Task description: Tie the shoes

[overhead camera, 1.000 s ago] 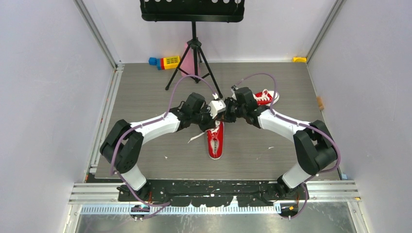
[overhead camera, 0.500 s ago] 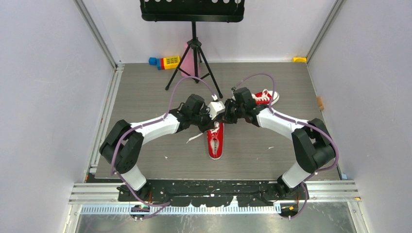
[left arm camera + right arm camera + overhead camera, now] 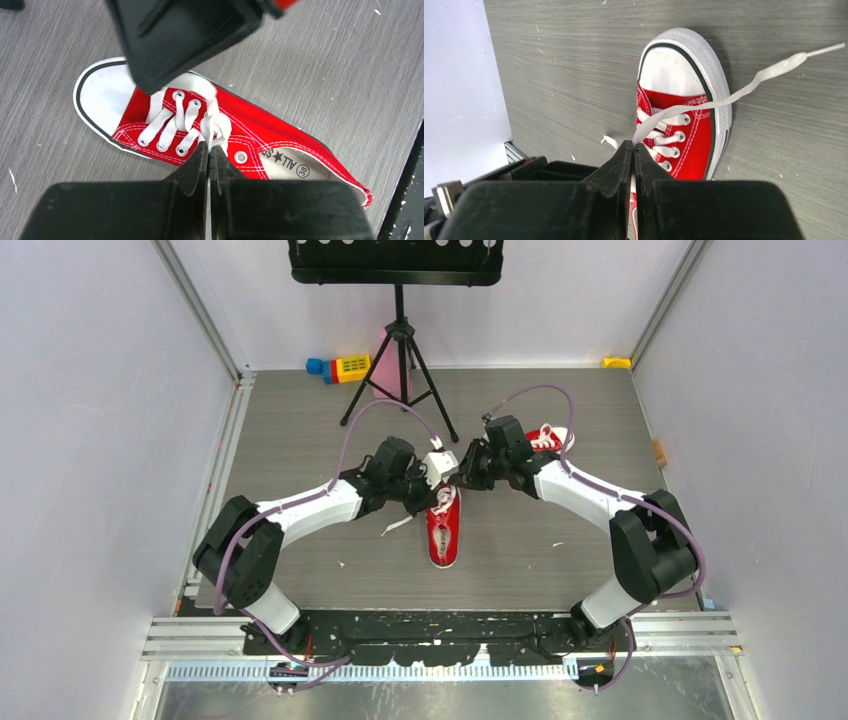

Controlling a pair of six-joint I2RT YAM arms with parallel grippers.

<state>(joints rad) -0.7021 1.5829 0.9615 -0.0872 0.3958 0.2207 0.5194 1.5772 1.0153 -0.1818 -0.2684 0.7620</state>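
Note:
One red sneaker (image 3: pixel 443 532) lies mid-table with its white toe away from me; it also shows in the left wrist view (image 3: pixel 200 125) and the right wrist view (image 3: pixel 684 125). My left gripper (image 3: pixel 441 494) is shut on a white lace (image 3: pixel 215 127) just above the knotted crossing at the top eyelets (image 3: pixel 208 148). My right gripper (image 3: pixel 459 480) is shut on the other lace strand (image 3: pixel 734 97), which runs out past the toe cap (image 3: pixel 633 146). A loose lace end (image 3: pixel 398 526) lies left of the shoe. The second sneaker (image 3: pixel 548 436) sits far right, mostly hidden behind my right arm.
A black music stand tripod (image 3: pixel 400 360) stands at the back centre. Coloured toy blocks (image 3: pixel 340 368) and a pink item (image 3: pixel 384 358) lie beside it. A yellow object (image 3: pixel 617 363) sits in the far right corner. Walls close in on both sides.
Both grippers stayed shut on the laces over the near shoe. The left arm swung a little left and the right wrist moved slightly farther back, covering more of the second sneaker.

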